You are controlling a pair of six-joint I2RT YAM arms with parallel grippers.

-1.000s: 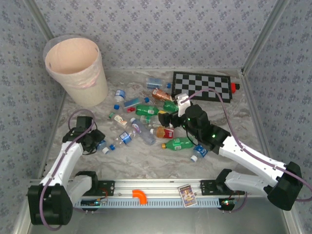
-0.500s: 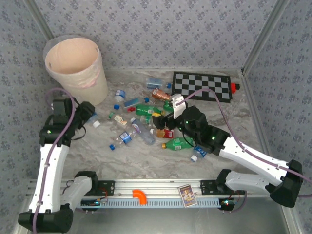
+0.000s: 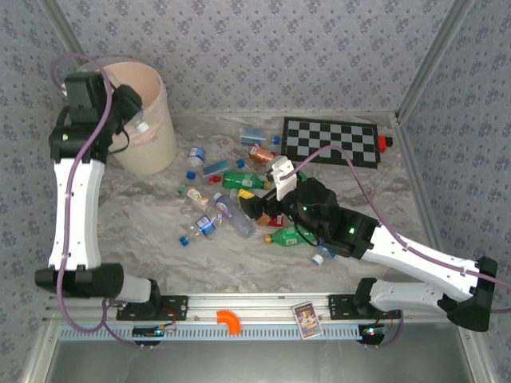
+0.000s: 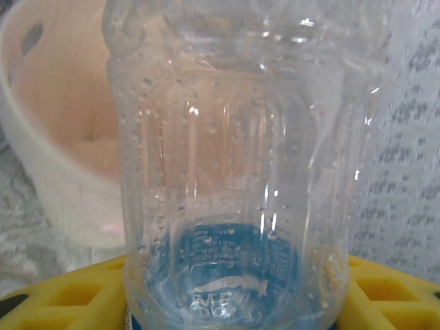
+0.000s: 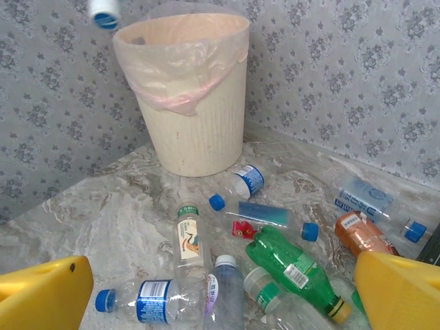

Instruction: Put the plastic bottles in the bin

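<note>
One clear ribbed plastic bottle with a blue label point(image 4: 234, 172) is pinched between the yellow fingers point(image 4: 55, 306) of the left hand point(image 3: 134, 114). That hand is raised high at the near rim of the tall round peach-beige bin with a clear liner point(image 3: 156, 148). The step in hand is judged to be the drop. It would be done best if the bottle were carried well over the open mouth before the fingers are parted. Released at the rim, it could glance off the edge or be caught on the liner. The right hand point(image 3: 255, 207) is held spread wide and empty, high over the scattered bottles point(image 3: 231, 219) on the marbled grey desk point(image 3: 136, 223).

By the left wrist view the grip is shown close up: droplets inside the bottle wall, with the bin's pale inside behind. The droplets cannot be made out from above. By the right wrist view the bin's height and its liner's pink band are given. A blue-and-white cap point(image 5: 104, 12), presumably the held bottle's, is seen above the rim. A green plastic bottle point(image 5: 292, 265) is seen lying near the spread fingers.
</note>
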